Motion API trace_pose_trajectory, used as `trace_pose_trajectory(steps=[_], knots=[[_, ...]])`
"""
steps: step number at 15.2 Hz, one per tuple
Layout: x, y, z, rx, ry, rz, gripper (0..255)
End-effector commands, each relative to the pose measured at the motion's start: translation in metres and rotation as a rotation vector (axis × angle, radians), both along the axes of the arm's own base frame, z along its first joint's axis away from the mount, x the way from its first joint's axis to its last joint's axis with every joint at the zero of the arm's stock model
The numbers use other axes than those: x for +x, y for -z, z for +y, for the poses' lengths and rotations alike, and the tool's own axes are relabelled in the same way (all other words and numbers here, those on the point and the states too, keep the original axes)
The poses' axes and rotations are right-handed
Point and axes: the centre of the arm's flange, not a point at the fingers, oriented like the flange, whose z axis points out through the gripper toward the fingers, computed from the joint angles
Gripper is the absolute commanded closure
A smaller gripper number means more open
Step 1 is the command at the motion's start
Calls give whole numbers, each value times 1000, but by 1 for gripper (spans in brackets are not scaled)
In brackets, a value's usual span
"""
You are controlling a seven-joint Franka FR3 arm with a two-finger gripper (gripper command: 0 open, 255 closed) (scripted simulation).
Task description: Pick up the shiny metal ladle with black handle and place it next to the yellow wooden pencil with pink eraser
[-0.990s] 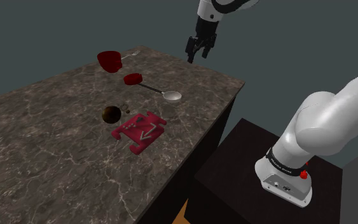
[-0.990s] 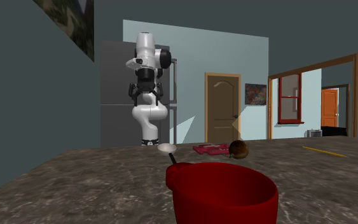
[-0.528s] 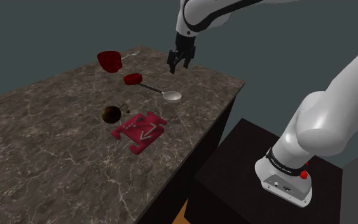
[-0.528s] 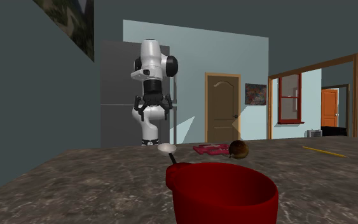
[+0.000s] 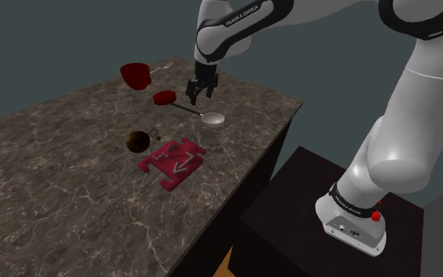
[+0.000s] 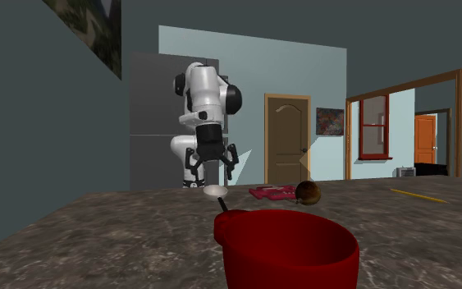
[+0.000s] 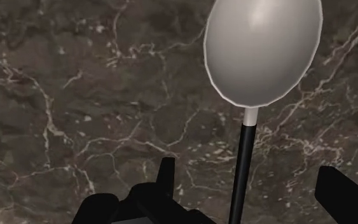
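Straddling the ladle (image 7: 260,51) without touching it, fingers (image 7: 346,194) spread wide, holding nothing

Ladle (image 7: 263,51): pale grey oval bowl, thin black handle, lying flat on marble table (image 5: 70,181). Pencil (image 6: 418,195): yellow, flat, well apart from ladle.

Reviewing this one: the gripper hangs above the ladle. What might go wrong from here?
The ladle has a thin black handle lying flat on the table; the open gripper may strike the tabletop or pinch it poorly. The red bowl sits near the handle's end; a grasp there might nudge it.
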Motion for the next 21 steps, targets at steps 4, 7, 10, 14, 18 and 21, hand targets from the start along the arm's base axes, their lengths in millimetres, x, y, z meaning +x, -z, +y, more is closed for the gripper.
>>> trace_pose_trajectory(steps=[4,7,10,14,18,21], knots=[[30,27,16,13,-30,5,0],[31,42,17,13,-30,5,0],[33,61,19,13,-30,5,0],[33,61,19,13,-30,5,0],[33,61,19,13,-30,6,0],[33,61,19,13,-30,6,255]])
